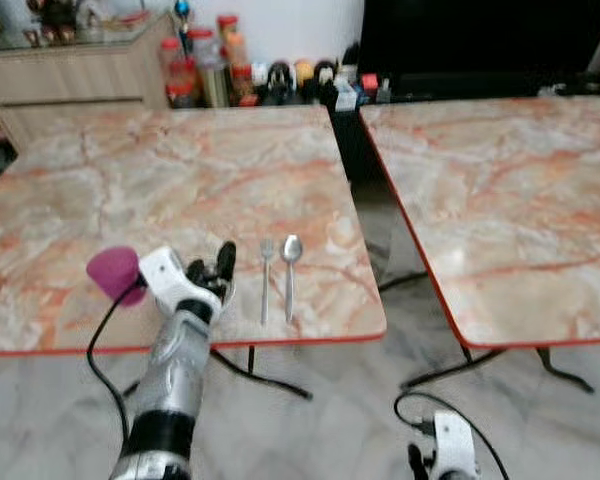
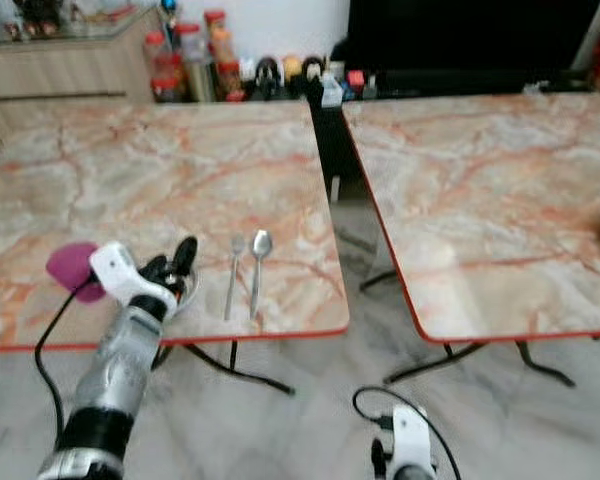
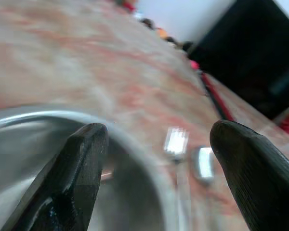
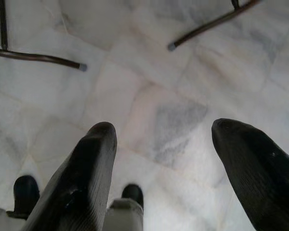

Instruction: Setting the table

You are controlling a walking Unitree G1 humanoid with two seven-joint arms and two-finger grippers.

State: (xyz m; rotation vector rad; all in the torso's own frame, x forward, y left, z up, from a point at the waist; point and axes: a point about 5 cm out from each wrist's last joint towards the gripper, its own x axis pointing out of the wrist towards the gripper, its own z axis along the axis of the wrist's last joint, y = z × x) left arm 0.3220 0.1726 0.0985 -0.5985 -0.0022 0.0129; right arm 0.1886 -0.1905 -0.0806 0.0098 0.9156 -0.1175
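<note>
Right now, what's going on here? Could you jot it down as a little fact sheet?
Place: two marble-look tables on a tiled floor
Cutlery: fork and spoon side by side near the left table's front edge
Left gripper: open over a metal bowl, beside the fork
Right gripper: open, hanging idle above the floor
Also: pink object left of the arm

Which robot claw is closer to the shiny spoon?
The left claw. It is on the table just left of the fork and spoon, over a metal bowl. The right claw hangs low over the floor, off the table.
</note>
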